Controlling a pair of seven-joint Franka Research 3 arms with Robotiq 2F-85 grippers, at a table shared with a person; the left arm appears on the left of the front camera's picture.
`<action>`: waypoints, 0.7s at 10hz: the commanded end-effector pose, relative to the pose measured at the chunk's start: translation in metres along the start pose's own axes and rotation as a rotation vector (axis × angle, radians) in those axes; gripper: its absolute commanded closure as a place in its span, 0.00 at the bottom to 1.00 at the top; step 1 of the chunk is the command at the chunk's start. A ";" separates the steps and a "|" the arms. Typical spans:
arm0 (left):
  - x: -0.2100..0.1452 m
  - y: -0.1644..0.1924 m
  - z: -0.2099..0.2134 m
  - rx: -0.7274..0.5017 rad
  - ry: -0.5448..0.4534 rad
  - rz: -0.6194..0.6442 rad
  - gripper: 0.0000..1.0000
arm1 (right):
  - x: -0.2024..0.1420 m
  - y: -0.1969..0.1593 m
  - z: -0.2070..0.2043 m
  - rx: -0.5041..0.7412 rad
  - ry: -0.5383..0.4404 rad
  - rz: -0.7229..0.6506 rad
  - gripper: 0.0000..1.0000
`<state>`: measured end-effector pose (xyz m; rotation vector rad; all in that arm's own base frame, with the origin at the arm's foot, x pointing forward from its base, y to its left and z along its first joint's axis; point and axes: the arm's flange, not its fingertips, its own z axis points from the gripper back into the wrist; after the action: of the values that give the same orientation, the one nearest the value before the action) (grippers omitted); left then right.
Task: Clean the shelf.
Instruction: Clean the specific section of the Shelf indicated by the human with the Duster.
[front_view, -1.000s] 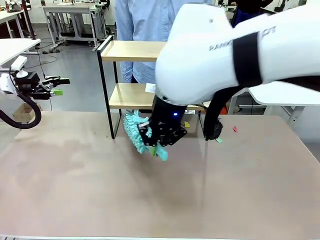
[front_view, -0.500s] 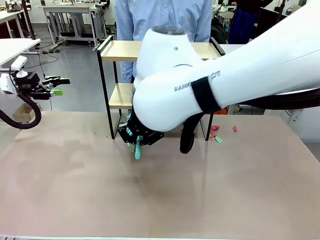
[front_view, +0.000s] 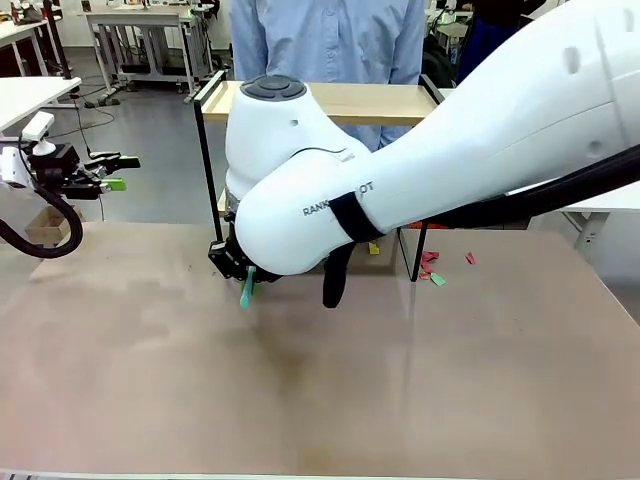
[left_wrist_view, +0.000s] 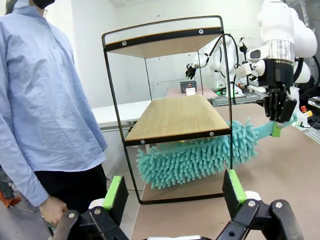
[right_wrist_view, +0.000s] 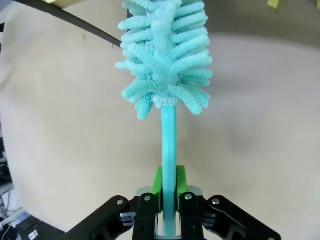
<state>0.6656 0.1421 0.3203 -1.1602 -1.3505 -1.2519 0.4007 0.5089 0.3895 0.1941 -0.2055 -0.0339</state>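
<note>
With right gripper (right_wrist_view: 168, 184) clamped on microfibre duster (right_wrist_view: 167, 50) by its handle (right_wrist_view: 169, 140), sweep head level under lower board (left_wrist_view: 175, 117) of shelf (left_wrist_view: 162, 44) at tabletop (front_view: 300, 400) far edge, without knocking it; leave left gripper (front_view: 118, 173) idle, jaws apart.

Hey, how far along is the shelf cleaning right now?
Done: the right claw is shut on the teal duster, and both boards of the shelf look bare. In hand: the duster head sits beneath the lower board. Left: coloured paper scraps lie on the table by the shelf's foot. The left claw hangs open, idle.
</note>
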 end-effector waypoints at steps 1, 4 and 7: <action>0.003 -0.003 -0.003 0.000 -0.002 -0.016 0.00 | 0.005 0.021 -0.019 -0.014 -0.031 -0.019 0.88; 0.003 -0.003 -0.003 0.000 -0.002 -0.016 0.00 | 0.006 0.019 -0.033 -0.022 0.045 -0.015 0.88; 0.003 -0.003 -0.003 0.000 -0.002 -0.016 0.00 | 0.006 0.012 -0.033 -0.011 0.021 0.000 0.88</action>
<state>0.6655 0.1421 0.3202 -1.1603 -1.3504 -1.2518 0.4156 0.5294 0.3568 0.1804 -0.1769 -0.0356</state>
